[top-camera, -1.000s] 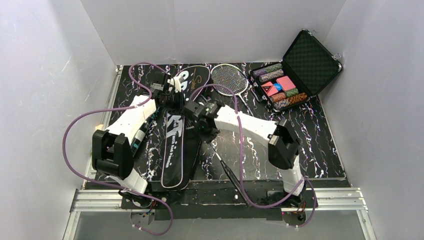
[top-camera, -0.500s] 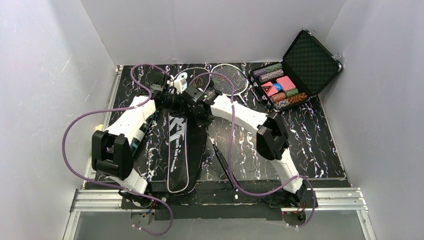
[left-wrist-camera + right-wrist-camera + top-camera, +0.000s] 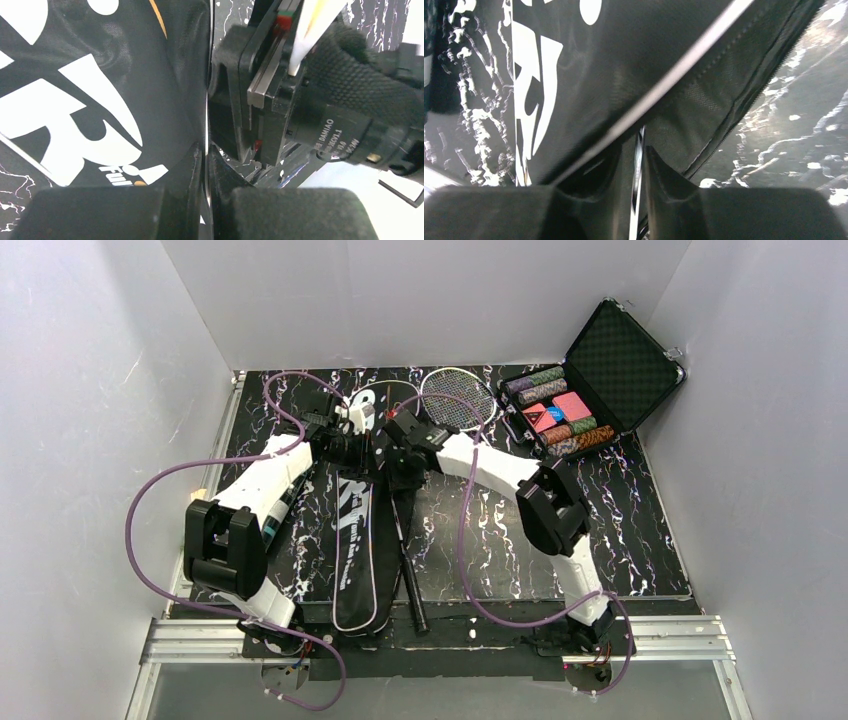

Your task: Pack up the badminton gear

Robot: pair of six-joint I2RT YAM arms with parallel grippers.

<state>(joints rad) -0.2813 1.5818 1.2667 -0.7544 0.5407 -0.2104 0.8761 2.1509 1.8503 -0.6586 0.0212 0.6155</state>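
Black, white-veined surface (image 3: 640, 510) is sitting boxed in by plain white walls (image 3: 430, 300). The bag (image 3: 352, 540) is lying lengthwise, near edge to far, left of centre. The left gripper (image 3: 345, 450) is pinching its right-hand rim, jaws together on it. Beside it the right gripper (image 3: 392, 462) is clamping its jaws on a racket (image 3: 410, 580) by the shaft, handle pointing toward the near edge.

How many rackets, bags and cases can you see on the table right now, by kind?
White-strung thin-shafted rackets: 2 (one loose by the case, one alongside the bag)
Long black racket-shaped bag lettered "SPORT": 1
Open black hard case of poker chips: 1
Total: 4
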